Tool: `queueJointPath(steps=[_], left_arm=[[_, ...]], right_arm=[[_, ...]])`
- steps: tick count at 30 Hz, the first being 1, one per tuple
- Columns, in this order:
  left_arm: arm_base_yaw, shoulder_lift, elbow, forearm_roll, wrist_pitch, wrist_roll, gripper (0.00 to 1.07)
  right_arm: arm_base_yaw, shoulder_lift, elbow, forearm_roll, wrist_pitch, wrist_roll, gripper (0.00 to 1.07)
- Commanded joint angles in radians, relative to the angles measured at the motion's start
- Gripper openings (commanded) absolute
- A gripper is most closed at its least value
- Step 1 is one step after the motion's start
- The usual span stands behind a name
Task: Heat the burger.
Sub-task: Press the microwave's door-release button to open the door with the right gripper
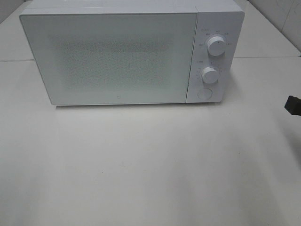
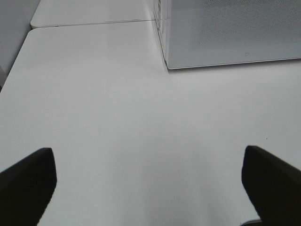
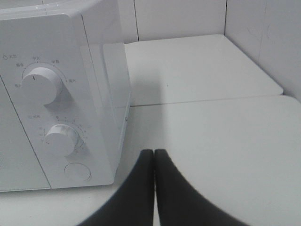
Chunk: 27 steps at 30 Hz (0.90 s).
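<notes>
Burger unseen; microwave (image 1: 117, 56) shut. Right end effector (image 3: 154, 151), pressed together, sits beside its knobs (image 3: 41, 87); left end effector (image 2: 148, 153), spread, near its opposite corner.

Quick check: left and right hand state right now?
Left hand: open, holding nothing.
Right hand: closed, fingers together, holding nothing.

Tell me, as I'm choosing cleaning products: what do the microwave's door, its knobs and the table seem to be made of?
Door: probably white-tinted glass or glossy plastic; a fine dotted mesh shows through it. Knobs: likely smooth white plastic, matte, with a thin pointer line. Table: seemingly white laminate or painted board, satin, with a visible panel seam.
</notes>
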Motion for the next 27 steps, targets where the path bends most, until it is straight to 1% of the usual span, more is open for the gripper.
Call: queueJointPath(steps=[1,3,4,5,6,7,8,9,10,11,13,14,15,17,18,20,21,26,27], left_arm=[[-0.002,-0.016,0.001,-0.004,-0.015,-0.006,1.05],[-0.002,-0.016,0.001,-0.004,-0.015,-0.006,1.05],[-0.002,-0.016,0.001,-0.004,-0.015,-0.006,1.05],[-0.002,-0.016,0.001,-0.004,-0.015,-0.006,1.05],[-0.002,-0.016,0.001,-0.004,-0.015,-0.006,1.05],[-0.002,-0.016,0.001,-0.004,-0.015,-0.006,1.05],[-0.002,-0.016,0.001,-0.004,-0.015,-0.006,1.05],[-0.002,-0.016,0.001,-0.004,-0.015,-0.006,1.05],[-0.002,-0.016,0.001,-0.004,-0.015,-0.006,1.05],[-0.002,-0.016,0.001,-0.004,-0.015,-0.006,1.05],[-0.002,-0.016,0.001,-0.004,-0.015,-0.006,1.05],[-0.002,-0.016,0.001,-0.004,-0.015,-0.006,1.05],[-0.002,-0.016,0.001,-0.004,-0.015,-0.006,1.05],[-0.002,-0.016,0.001,-0.004,-0.015,-0.006,1.05],[-0.002,-0.016,0.001,-0.004,-0.015,-0.006,1.05],[-0.002,-0.016,0.001,-0.004,-0.015,-0.006,1.05],[-0.002,-0.016,0.001,-0.004,-0.015,-0.006,1.05],[-0.002,-0.016,0.001,-0.004,-0.015,-0.006,1.05],[-0.002,-0.016,0.001,-0.004,-0.015,-0.006,1.05]], right_arm=[[-0.005,0.039,0.001,-0.045,-0.032,0.098,0.00],[0.008,0.067,0.001,-0.052,-0.046,0.124,0.00],[0.044,0.097,-0.002,-0.037,-0.078,0.130,0.00],[0.044,0.097,-0.002,-0.037,-0.078,0.130,0.00],[0.066,0.116,-0.008,-0.028,-0.084,0.133,0.00],[0.114,0.154,-0.025,-0.005,-0.082,0.153,0.00],[0.114,0.154,-0.025,-0.005,-0.082,0.153,0.00],[0.153,0.204,-0.048,0.014,-0.077,0.192,0.00],[0.171,0.229,-0.059,0.016,-0.076,0.220,0.00],[0.171,0.229,-0.059,0.016,-0.076,0.220,0.00],[0.204,0.286,-0.083,0.016,-0.084,0.341,0.00],[0.204,0.286,-0.083,0.016,-0.084,0.341,0.00],[0.218,0.309,-0.097,0.016,-0.084,0.427,0.00],[0.220,0.319,-0.106,0.010,-0.082,0.466,0.00],[0.220,0.334,-0.119,-0.007,-0.083,0.563,0.00],[0.220,0.342,-0.126,-0.014,-0.082,0.598,0.00],[0.220,0.356,-0.135,-0.015,-0.080,0.677,0.00],[0.220,0.376,-0.143,-0.019,-0.075,0.772,0.01],[0.220,0.381,-0.146,-0.011,-0.073,0.830,0.01]])
